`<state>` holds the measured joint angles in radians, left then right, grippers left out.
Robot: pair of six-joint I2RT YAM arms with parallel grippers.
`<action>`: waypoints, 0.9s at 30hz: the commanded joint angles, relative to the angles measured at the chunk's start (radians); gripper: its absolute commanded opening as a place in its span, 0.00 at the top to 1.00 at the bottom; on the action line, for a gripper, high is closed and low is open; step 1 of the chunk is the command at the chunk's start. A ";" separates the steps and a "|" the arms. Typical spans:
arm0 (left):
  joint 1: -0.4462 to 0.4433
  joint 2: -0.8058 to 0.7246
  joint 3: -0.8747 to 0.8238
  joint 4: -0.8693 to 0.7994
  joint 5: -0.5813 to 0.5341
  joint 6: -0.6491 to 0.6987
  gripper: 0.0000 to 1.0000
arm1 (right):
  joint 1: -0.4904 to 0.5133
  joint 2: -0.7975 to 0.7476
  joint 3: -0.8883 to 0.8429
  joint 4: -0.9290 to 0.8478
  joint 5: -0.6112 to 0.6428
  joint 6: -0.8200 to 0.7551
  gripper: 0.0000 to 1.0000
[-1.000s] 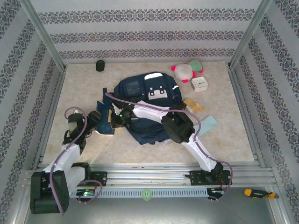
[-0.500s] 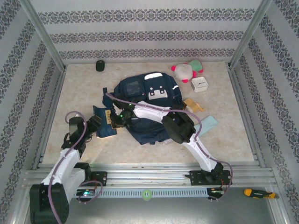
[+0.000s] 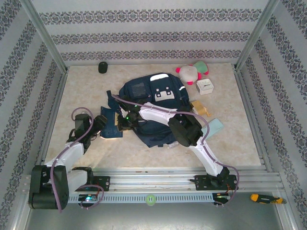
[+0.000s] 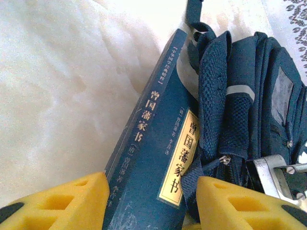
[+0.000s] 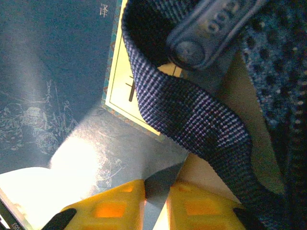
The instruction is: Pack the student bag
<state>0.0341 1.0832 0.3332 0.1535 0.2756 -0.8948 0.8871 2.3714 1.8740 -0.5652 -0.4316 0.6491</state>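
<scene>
Left gripper is part open over the dark blue book, not gripping it yet. My guess is that's to slide it into the student bag, which sits just past its right finger, touching the book. Right gripper has its fingers pressed nearly together on something thin, can't tell what, right under a bag strap — probably holding the opening. Bare table off the left finger — plenty of room there, but the bag side is tight.

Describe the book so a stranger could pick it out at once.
Find the navy student bag in the middle of the table. Against its mesh shoulder strap sits the book, under the yellow fingers of the left gripper. Unlike the soft bag, it is a stiff dark blue slab with a cream label of Chinese characters.
</scene>
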 commanded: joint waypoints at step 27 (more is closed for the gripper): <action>-0.104 -0.092 0.143 -0.693 -0.232 0.075 0.36 | 0.021 -0.044 -0.072 0.031 0.085 -0.059 0.84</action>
<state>-0.0647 0.9848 0.4690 -0.3359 0.1436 -0.8524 0.8932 2.3474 1.8221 -0.4969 -0.4038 0.6212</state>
